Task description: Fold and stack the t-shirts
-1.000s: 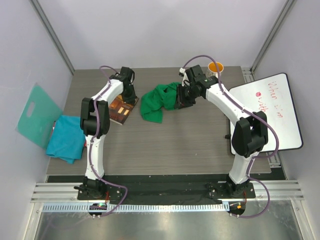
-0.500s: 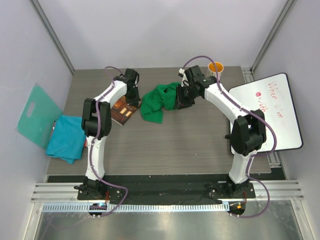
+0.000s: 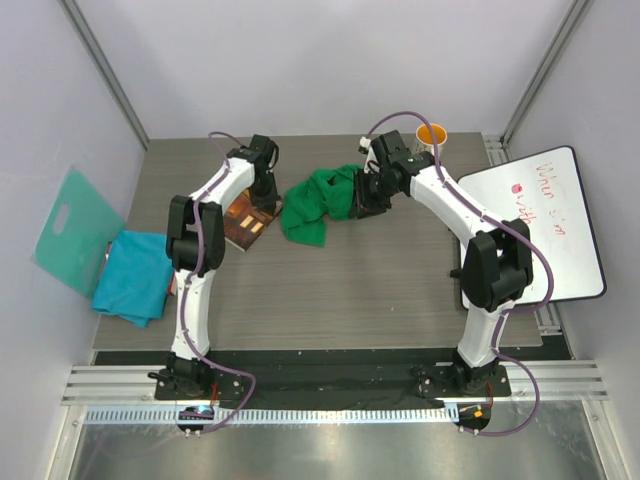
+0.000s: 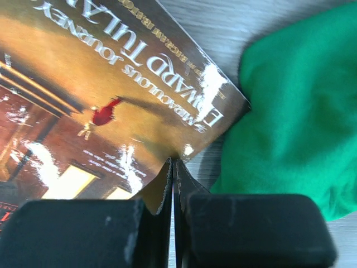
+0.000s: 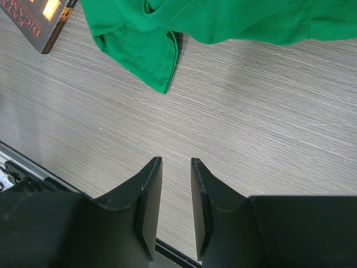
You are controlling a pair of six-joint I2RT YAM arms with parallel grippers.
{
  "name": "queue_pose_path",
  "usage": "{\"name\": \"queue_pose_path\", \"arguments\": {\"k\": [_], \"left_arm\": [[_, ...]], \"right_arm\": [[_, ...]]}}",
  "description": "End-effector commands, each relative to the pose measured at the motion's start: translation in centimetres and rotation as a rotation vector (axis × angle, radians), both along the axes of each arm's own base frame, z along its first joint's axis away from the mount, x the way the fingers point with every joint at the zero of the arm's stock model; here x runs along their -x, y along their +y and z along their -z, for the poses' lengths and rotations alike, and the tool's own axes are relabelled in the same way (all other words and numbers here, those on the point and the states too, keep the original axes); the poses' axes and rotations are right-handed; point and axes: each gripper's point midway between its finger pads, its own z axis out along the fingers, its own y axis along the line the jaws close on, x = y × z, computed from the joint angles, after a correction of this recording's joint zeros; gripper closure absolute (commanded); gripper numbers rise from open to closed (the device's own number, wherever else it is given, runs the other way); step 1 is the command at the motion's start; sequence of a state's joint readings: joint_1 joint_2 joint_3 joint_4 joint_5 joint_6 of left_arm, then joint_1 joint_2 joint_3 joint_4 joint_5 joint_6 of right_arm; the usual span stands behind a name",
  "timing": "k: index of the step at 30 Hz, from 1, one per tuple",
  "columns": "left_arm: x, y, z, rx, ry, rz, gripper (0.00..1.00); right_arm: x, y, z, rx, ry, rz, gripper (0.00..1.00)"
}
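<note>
The bright green t-shirt point(image 3: 312, 206) lies crumpled at the table's back middle, and it also shows in the left wrist view point(image 4: 301, 106) and the right wrist view point(image 5: 223, 17). A teal-blue t-shirt point(image 3: 132, 276) lies bunched at the left edge. My left gripper point(image 3: 266, 198) point(image 4: 174, 163) is shut with nothing in it. Its tips rest at the near edge of a book point(image 4: 83, 95), just left of the green cloth. My right gripper point(image 3: 362, 200) point(image 5: 175, 163) stands open over bare table by the green shirt's right side, and nothing is between its fingers.
The brown book point(image 3: 246, 220) lies between the two shirts. An orange-lined mug point(image 3: 431, 135) stands at the back right. A whiteboard point(image 3: 540, 225) overhangs the right edge, and a stiff teal board point(image 3: 70, 230) leans at the left wall.
My left wrist has shifted a little to the right over the book, toward the green shirt. The right arm and both shirts have stayed put.
</note>
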State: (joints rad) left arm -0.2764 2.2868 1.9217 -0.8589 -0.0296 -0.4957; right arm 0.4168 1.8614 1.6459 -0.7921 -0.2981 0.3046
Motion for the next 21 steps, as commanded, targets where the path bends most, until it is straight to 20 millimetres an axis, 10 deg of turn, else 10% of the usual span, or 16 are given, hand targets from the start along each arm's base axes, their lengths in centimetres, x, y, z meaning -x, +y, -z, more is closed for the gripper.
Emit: {"name": "queue_pose_path", "arguments": {"k": [1, 10, 21], "left_arm": [[2.4, 5.4, 4.4, -0.09, 0.184, -0.116, 1.0], [0.4, 8.7, 2.3, -0.123, 0.105, -0.154, 1.0], [0.0, 13.6, 4.6, -0.097, 0.213, -0.273, 1.0]], "right_arm": [[-0.7, -0.3, -2.5, -0.01, -0.06, -0.004, 0.67], [-0.7, -0.8, -2.4, -0.005, -0.058, -0.001, 0.67], [-0.6, -1.2, -2.8, 0.002, -0.061, 0.003, 0.67]]}}
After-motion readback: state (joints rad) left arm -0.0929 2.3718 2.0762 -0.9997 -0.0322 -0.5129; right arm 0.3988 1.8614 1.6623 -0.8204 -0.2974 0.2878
